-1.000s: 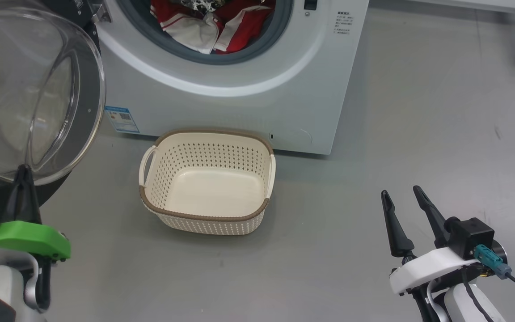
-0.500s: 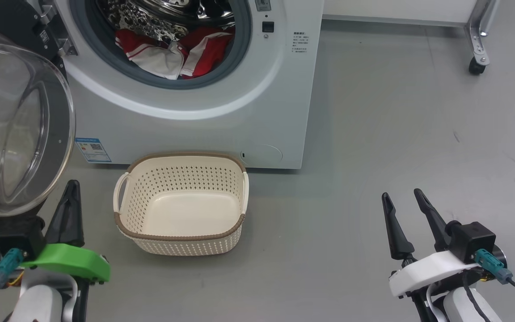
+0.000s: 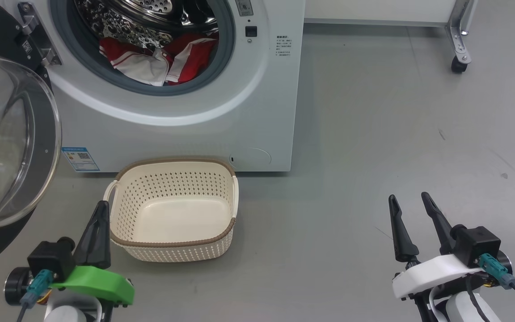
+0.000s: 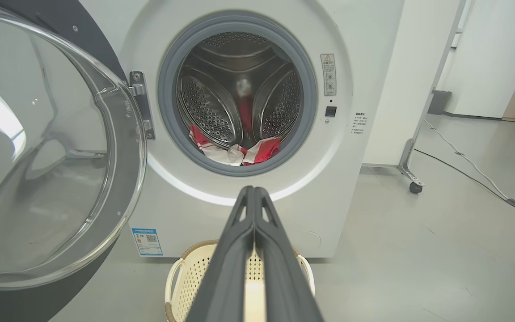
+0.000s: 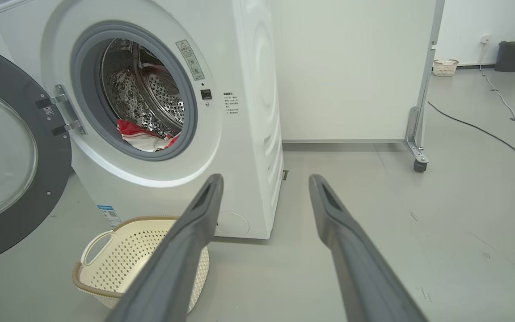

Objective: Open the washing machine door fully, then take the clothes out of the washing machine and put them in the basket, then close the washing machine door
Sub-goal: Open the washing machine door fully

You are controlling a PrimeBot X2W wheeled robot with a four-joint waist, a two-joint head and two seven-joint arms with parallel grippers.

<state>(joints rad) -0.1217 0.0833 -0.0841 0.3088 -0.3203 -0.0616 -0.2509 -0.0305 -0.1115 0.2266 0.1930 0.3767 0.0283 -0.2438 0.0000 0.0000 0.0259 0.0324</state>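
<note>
Near left, left gripper point(image 3: 102, 206) shut tight on nothing; near right, right gripper point(image 3: 408, 197) spread wide, empty. Far left, clothes point(image 3: 150, 62) heaped low in washing machine point(image 3: 262, 112) drum; basket point(image 3: 172, 162) empty just before it. Risk: cloth catching on grey ring point(image 3: 226, 49) if dragged low, or falling past basket rim. At left, washing machine door point(image 3: 54, 134) swung out, crowding reach; open floor point(image 3: 373, 134) right.

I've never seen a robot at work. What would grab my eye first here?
Probably the washing machine door, a big glass bowl in a black rim, swung wide open on the left. Then the red and white clothes heaped in the steel drum of the washing machine, with the empty cream basket on the floor below. Low in front, the left gripper is shut and the right gripper open.
</note>
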